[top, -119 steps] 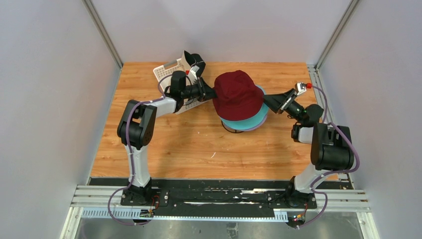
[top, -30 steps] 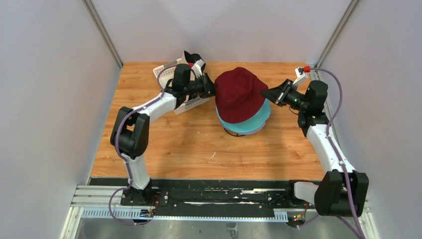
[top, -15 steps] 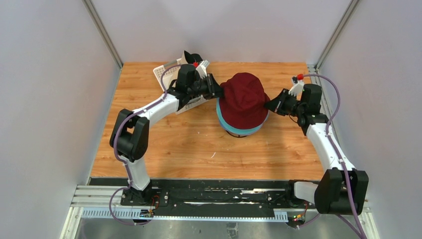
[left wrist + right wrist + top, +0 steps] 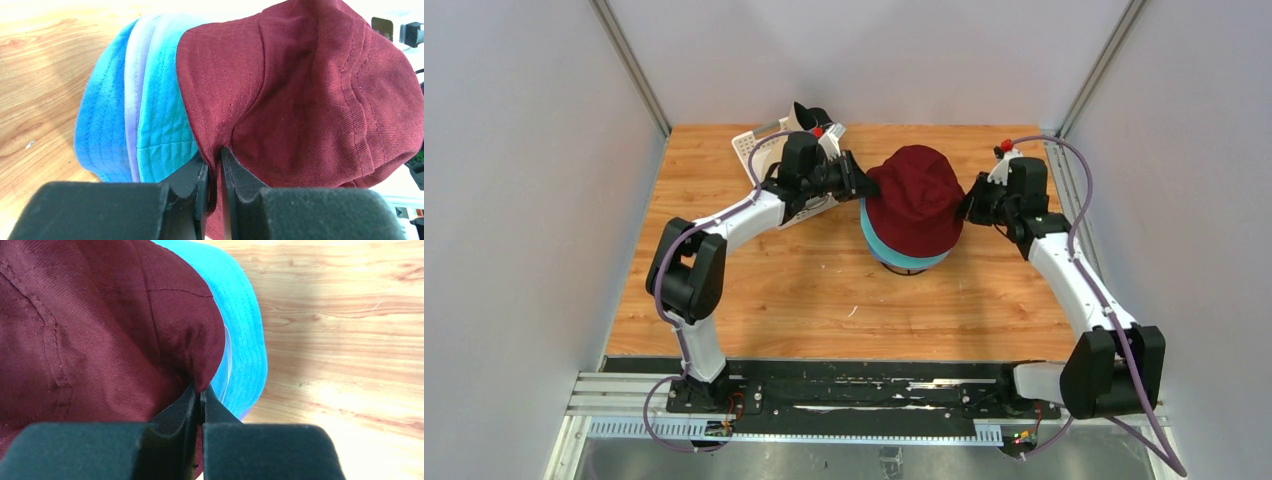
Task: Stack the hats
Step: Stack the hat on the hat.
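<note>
A dark red hat (image 4: 915, 198) sits on top of a pile of hats at the table's middle back. Below it show the teal hat (image 4: 162, 125), the lavender hat (image 4: 134, 100) and the blue hat (image 4: 102, 120). My left gripper (image 4: 867, 186) pinches the dark red hat's brim on its left side; in the left wrist view that gripper (image 4: 214, 165) is shut on the red fabric. My right gripper (image 4: 965, 209) pinches the brim on the right side, and the right wrist view shows this gripper (image 4: 201, 400) shut on the red brim (image 4: 200, 360).
A white lattice basket (image 4: 766, 150) stands at the back left behind the left arm, with a black hat (image 4: 809, 113) at its far end. A black wire stand (image 4: 894, 267) shows under the pile. Bare wood (image 4: 824, 300) lies in front of the pile.
My left gripper has come up and my right gripper has come down with the dark red hat. It now sits lower over the pile and covers more of the teal hat than before.
</note>
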`<control>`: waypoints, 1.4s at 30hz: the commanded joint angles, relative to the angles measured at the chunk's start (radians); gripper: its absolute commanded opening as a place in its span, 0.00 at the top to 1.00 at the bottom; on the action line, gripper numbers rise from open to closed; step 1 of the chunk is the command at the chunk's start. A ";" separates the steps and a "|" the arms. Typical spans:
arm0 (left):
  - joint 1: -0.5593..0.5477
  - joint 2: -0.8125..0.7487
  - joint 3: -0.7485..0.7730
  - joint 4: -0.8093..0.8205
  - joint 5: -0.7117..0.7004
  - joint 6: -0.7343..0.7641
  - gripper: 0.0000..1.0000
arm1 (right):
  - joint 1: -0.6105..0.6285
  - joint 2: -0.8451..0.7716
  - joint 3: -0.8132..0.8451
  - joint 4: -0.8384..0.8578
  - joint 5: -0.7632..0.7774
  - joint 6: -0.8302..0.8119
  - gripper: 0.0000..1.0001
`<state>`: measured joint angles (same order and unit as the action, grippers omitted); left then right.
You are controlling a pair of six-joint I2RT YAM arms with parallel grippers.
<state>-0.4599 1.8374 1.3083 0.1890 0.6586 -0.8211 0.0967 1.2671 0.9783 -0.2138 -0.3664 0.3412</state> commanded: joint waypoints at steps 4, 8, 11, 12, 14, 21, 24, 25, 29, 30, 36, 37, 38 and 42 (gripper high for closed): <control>-0.017 0.041 -0.045 -0.073 -0.045 0.056 0.84 | 0.114 0.085 0.016 -0.128 0.261 -0.072 0.99; -0.017 0.053 -0.051 -0.080 -0.055 0.061 0.84 | 0.145 0.115 0.023 -0.135 0.316 -0.078 1.00; -0.017 0.063 -0.059 -0.087 -0.063 0.064 0.86 | 0.161 0.138 0.035 -0.147 0.358 -0.084 0.99; -0.016 0.066 -0.062 -0.092 -0.070 0.069 0.86 | 0.164 0.146 0.038 -0.149 0.365 -0.084 0.99; -0.016 0.070 -0.066 -0.118 -0.086 0.085 0.86 | 0.164 0.160 0.041 -0.150 0.372 -0.082 0.99; 0.001 0.071 -0.138 -0.093 -0.100 0.091 0.88 | 0.174 0.207 0.054 -0.151 0.391 -0.076 0.99; 0.006 0.067 -0.174 -0.086 -0.107 0.099 0.88 | 0.175 0.218 0.060 -0.151 0.393 -0.077 0.99; 0.006 0.064 -0.189 -0.084 -0.110 0.100 0.89 | 0.176 0.222 0.062 -0.151 0.395 -0.076 0.99; 0.008 0.064 -0.228 -0.072 -0.118 0.109 0.89 | 0.179 0.241 0.067 -0.151 0.399 -0.076 0.99; 0.008 0.065 -0.239 -0.069 -0.120 0.109 0.89 | 0.180 0.245 0.066 -0.151 0.401 -0.076 0.99; 0.008 0.081 -0.284 -0.033 -0.113 0.110 0.89 | 0.184 0.272 0.069 -0.151 0.406 -0.076 0.99; 0.009 0.083 -0.286 -0.031 -0.115 0.113 0.89 | 0.185 0.276 0.068 -0.151 0.408 -0.077 0.99; 0.009 0.082 -0.290 -0.029 -0.116 0.115 0.89 | 0.186 0.279 0.069 -0.152 0.411 -0.076 1.00; 0.008 0.080 -0.296 -0.026 -0.120 0.118 0.89 | 0.187 0.294 0.066 -0.159 0.423 -0.078 0.99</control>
<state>-0.4530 1.8206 1.1000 0.4438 0.6220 -0.7982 0.2470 1.4792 1.0863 -0.2356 0.0326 0.2848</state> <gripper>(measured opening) 0.114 0.011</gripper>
